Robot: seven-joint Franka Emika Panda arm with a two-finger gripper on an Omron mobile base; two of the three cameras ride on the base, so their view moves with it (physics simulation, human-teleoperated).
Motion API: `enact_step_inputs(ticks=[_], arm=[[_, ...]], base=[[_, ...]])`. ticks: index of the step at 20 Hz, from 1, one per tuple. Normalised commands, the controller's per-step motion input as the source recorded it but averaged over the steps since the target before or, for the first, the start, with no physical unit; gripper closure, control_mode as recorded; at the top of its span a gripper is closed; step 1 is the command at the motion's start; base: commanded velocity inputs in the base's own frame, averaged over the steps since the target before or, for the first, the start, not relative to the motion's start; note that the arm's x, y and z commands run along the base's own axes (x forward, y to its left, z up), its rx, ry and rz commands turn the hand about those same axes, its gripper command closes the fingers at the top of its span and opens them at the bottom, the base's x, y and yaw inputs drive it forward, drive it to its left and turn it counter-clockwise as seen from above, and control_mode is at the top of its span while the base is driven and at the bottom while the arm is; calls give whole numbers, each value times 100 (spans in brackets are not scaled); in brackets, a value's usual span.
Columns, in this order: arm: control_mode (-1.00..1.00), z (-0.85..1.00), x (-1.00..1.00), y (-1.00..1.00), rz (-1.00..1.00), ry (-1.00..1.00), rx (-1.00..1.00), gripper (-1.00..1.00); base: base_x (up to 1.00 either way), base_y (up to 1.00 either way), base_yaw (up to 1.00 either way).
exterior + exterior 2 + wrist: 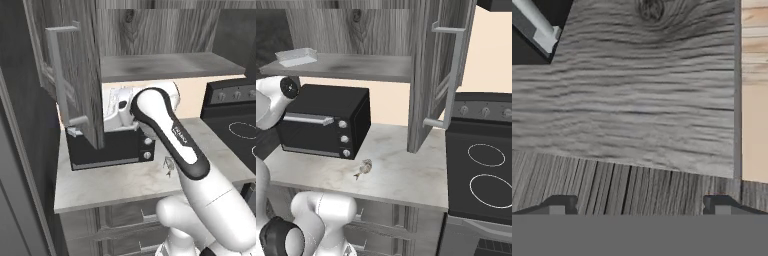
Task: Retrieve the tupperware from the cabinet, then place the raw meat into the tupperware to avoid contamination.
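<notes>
One cabinet [381,40], both doors swung out: one door stands edge-on over the left end of the counter in the left base view, the other hangs over the counter's right part in the right base view, each with one long silver bar handle [456,75]. One open shelf [356,67] inside, its front edge above the toaster oven. One stove [481,170] with two ring burners flush against the counter's right edge. One marble counter [401,170], bare stretch between oven and stove. One black toaster oven [326,127] with three knobs, sitting at the counter's left, near the back. One tupperware [297,57] on the shelf's far left end, close to the front edge, open shelf to its right. One raw meat [363,168] lump on the counter just in front of the oven's right corner, apart from it, free room all around. One gripper [639,207], fingertips spread wide with nothing between them, facing wood-grain panel close up; a door handle end sits at the hand view's upper left.
</notes>
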Motion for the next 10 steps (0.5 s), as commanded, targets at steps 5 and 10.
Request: enact_step_inputs(ticks=[5, 10], arm=[[-100, -10, 0, 42, -31, 0, 0, -100], [-100, -4, 7, 44, -29, 0, 0, -100]], base=[[0, 0, 0], [0, 0, 0]])
